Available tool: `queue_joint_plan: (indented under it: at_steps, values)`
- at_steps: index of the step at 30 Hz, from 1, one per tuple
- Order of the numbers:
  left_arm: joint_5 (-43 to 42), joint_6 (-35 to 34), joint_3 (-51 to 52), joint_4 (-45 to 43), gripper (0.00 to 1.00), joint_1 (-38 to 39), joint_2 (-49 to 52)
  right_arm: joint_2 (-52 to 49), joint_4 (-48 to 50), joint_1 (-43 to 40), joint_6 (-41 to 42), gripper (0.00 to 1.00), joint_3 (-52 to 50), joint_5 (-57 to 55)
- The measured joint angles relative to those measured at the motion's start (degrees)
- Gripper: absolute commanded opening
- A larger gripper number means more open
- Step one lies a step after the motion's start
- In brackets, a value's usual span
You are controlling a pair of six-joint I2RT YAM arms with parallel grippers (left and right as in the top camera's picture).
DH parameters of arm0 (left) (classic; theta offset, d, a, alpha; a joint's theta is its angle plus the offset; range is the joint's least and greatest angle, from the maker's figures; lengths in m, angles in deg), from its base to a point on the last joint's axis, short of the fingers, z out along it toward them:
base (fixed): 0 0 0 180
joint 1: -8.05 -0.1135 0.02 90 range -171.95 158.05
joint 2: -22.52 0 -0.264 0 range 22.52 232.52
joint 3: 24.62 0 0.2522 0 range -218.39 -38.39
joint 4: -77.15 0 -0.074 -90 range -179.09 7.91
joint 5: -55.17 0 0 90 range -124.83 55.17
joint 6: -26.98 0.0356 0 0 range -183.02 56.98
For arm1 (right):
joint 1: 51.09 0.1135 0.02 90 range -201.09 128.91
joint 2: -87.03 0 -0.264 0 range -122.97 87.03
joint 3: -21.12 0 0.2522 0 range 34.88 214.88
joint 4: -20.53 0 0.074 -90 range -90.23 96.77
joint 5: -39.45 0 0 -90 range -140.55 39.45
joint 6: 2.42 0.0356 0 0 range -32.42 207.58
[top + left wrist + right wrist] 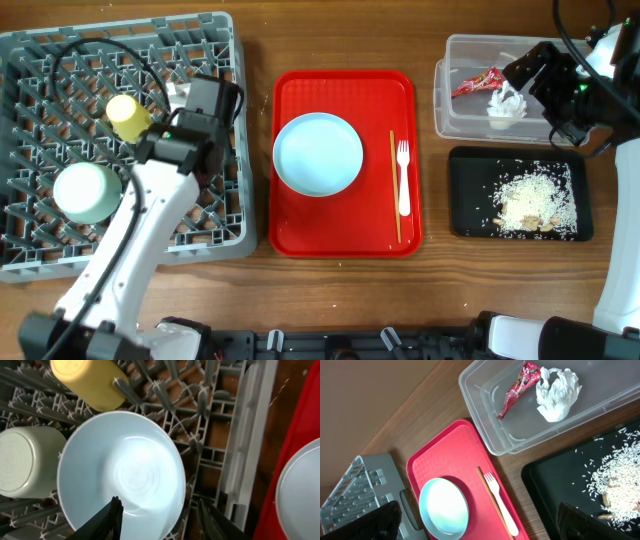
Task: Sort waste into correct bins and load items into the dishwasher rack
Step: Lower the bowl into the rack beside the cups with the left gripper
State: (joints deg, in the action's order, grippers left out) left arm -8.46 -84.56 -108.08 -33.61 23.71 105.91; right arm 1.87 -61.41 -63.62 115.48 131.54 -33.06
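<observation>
The left gripper's (158, 502) jaws stand apart astride the lower rim of the pale blue bowl (122, 470), clasping nothing; the bowl leans among the pegs of the rack (250, 435) beside the green bowl (27, 462) and yellow cup (90, 380). A crooked lift could hook that rim and tip the bowl onto the cup. The right gripper (482, 520) hangs wide and empty over the clear tub (520, 427); plate (318, 153) and fork (403, 180) lie on the red tray (300, 230).
</observation>
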Motion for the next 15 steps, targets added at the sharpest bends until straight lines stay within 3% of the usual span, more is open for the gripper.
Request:
queue_joint_plan:
  at_steps: [15]
  values:
    - [-0.04, 0.0, 0.11, 1.05, 0.49, 0.0, 8.26, 0.0, -0.02, 0.0, 0.0, 1.0, 0.0, 0.0]
